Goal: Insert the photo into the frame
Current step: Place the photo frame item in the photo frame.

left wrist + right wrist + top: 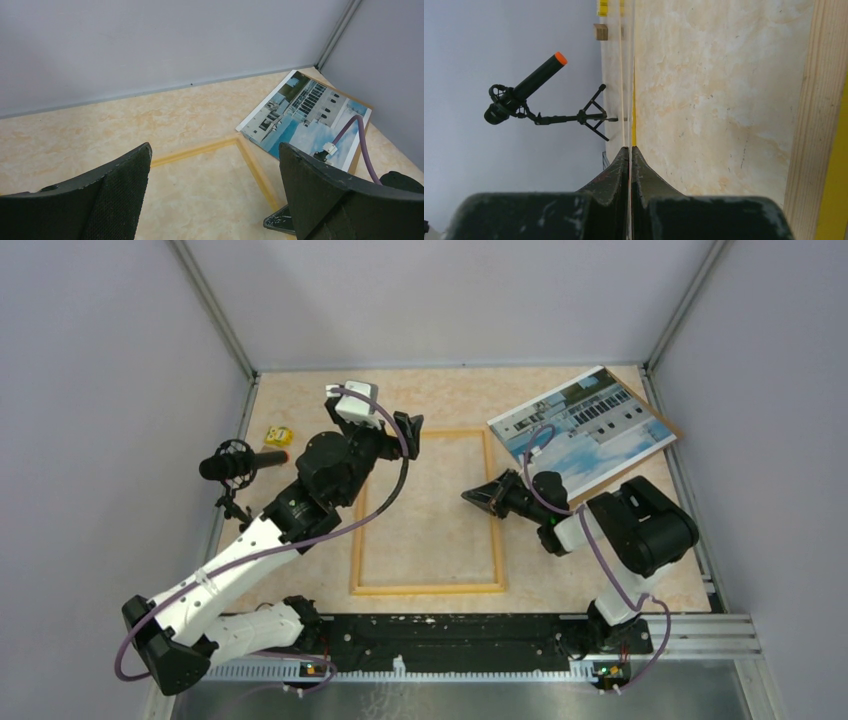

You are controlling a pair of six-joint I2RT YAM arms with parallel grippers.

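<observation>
Left pincer [215, 160] released, right pincer [629, 150] clenched, frame [425, 589] on beige marbled tabletop [440, 400], photo [585, 425] at far corner, grey walls [100, 390]

Beige marbled table [440, 405], a few things on it.
The frame [428, 589] lies flat mid-table. A brown backing board [671, 429] sits in the far right corner, the photo [585, 425] on top. A small yellow block [278, 436] and a microphone stand [240, 462] are at the left edge.

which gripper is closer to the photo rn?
Right. The right gripper is at the right side of the frame, just near-left of the photo. The left gripper is over the frame's far rail toward its left end, farther from the photo.
</observation>
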